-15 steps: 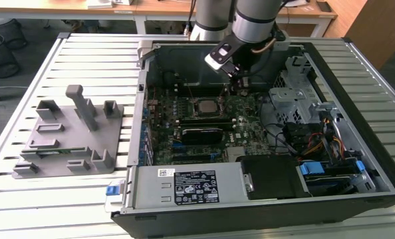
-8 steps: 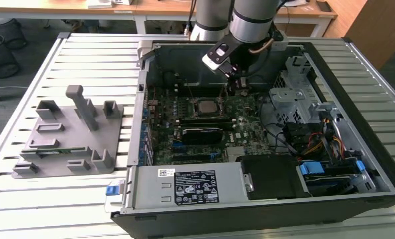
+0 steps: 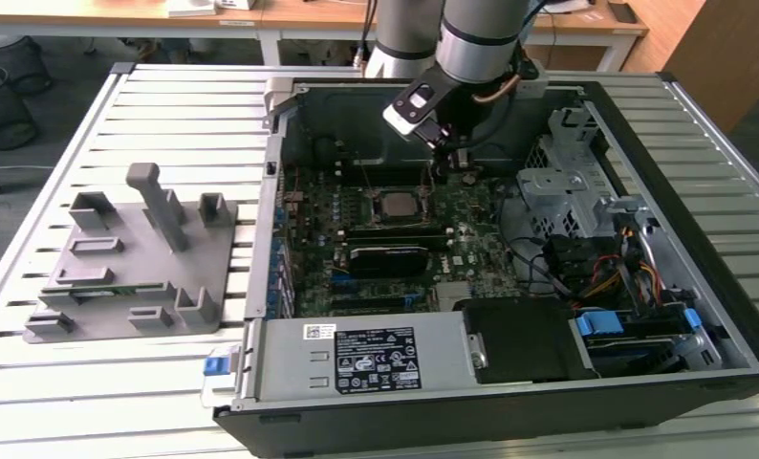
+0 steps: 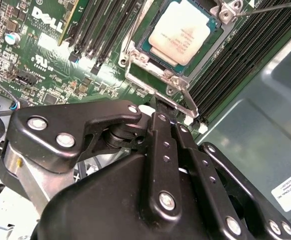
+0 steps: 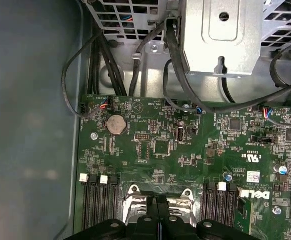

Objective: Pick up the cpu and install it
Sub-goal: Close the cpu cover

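The cpu [image 4: 185, 31] sits seated in the motherboard socket [image 4: 171, 84] just beyond the end effector [image 4: 161, 106], whose fingers are closed together, holding nothing.

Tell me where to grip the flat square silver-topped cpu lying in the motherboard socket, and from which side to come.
Probably grip the flat square silver-topped cpu by two opposite thin edges, coming straight down from above. It lies flat with its metal top up, and the silver metal socket frame hugs its sides, so a sideways approach looks blocked.

Room over the cpu [image 4: 185, 31] is left clear from above; it's boxed in by RAM slots [image 4: 105, 30] & socket frame [image 4: 178, 95], w/ drive cage [image 3: 565, 186] nearby.
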### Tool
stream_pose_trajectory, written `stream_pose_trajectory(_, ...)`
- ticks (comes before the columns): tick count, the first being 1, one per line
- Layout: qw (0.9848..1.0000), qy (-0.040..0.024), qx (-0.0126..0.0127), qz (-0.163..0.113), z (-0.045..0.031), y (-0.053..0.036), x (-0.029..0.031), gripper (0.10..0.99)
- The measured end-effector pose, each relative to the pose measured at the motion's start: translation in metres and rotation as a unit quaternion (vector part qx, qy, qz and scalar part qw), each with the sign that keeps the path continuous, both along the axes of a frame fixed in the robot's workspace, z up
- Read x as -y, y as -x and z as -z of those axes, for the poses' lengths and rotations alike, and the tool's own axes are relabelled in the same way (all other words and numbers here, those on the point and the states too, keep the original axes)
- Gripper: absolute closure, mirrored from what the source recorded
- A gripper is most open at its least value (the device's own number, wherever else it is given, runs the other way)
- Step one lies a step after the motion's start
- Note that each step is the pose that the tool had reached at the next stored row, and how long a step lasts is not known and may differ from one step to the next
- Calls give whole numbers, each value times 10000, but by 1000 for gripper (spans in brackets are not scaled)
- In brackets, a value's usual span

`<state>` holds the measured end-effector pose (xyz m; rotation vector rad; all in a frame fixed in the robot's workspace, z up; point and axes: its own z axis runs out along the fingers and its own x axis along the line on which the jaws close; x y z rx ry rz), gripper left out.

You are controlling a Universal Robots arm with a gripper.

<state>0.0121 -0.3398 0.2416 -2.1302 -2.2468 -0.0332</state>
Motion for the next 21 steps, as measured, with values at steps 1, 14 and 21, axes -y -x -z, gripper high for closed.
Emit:
stream_pose_trajectory(1, 10000, 0, 0, 0, 1, 8, 0, 980)
stream_pose_trajectory(14, 10000, 0, 0, 0, 24, 176, 0, 980)
stream_pose_trajectory(21, 10000, 0, 0, -1, 44, 295, 1, 980)
